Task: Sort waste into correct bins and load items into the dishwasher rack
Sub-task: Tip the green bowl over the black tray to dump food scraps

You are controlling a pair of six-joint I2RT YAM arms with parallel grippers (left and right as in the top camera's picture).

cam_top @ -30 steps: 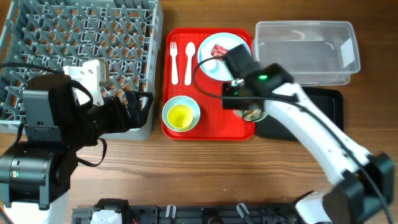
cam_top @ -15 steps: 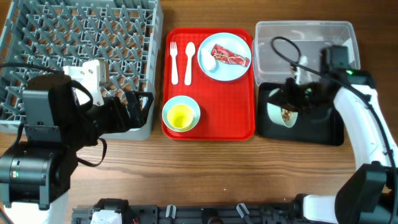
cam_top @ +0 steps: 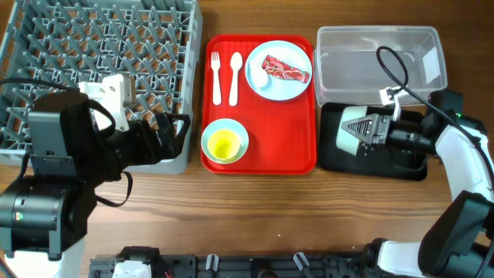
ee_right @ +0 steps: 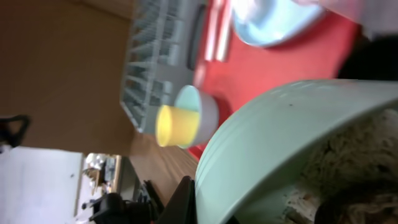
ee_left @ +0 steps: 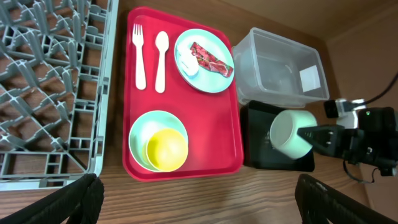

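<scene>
My right gripper is shut on the rim of a pale blue bowl and holds it tipped on its side over the black tray. Whitish crumbs with brown scraps cling inside the bowl. The second pale blue bowl holds the yellow cup on the red tray. The round plate carries the red wrapper and a white bit. The clear tub stands behind the black tray. My left gripper is open and empty beside the grey rack.
A white fork and spoon lie on the red tray's left side. Bare wooden table runs along the front. The right arm's cable loops over the clear tub.
My right arm has carried the bowl from the red tray to above the black tray and turned it on its side. The left arm has not moved.
</scene>
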